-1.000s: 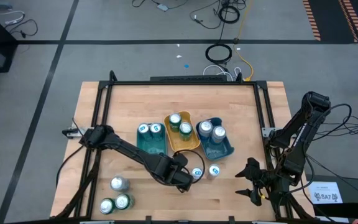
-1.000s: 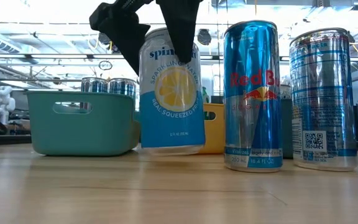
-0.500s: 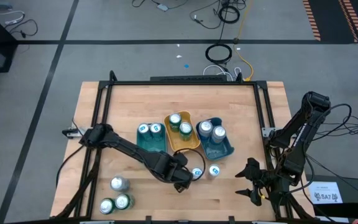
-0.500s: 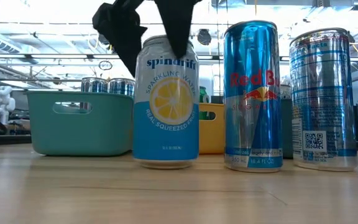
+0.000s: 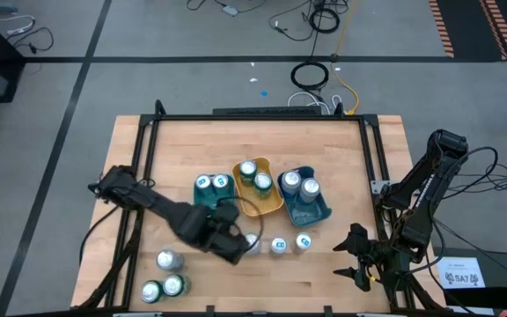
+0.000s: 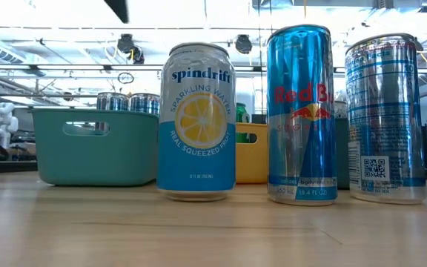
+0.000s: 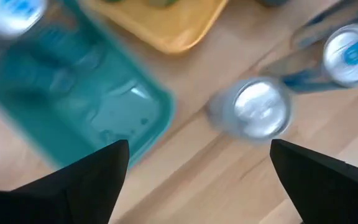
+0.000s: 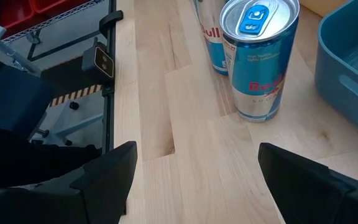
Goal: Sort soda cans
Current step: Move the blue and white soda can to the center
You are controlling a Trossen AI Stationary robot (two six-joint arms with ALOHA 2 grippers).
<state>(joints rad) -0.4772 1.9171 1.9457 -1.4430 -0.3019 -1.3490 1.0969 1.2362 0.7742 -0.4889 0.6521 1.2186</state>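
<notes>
- Soda cans counted in the high view: twelve in all, standing upright with silver tops showing.
- Teal tray (image 5: 211, 201): two cans (image 5: 211, 182) at its far end, side by side.
- Yellow tray (image 5: 259, 195): two cans (image 5: 254, 174), green on their sides.
- Blue tray (image 5: 313, 211): two cans (image 5: 298, 184).
- Loose row on the tabletop (image 5: 324, 150) on the near side of the trays: three cans. The Spindrift can (image 6: 196, 122) is white above and blue below, with a lemon slice on the label. The Red Bull can (image 6: 301, 115) beside it is slim, tall and blue. The third can (image 6: 385, 119) is silver with blue print and a QR code. All three stand apart from one another.
- Near-left corner of the tabletop: three more cans (image 5: 164, 277), one with a silver side, two greenish.
- Trays: three, set side by side, teal, yellow, blue.
- Left gripper (image 5: 234, 244): fingers spread wide, holding nothing. It hangs above the near end of the teal tray, just left of the Spindrift can.
- Right gripper (image 5: 353, 255): parked at the near-right edge of the tabletop, fingers well apart, holding nothing. A Red Bull can stands ahead of it in the right wrist view.
</notes>
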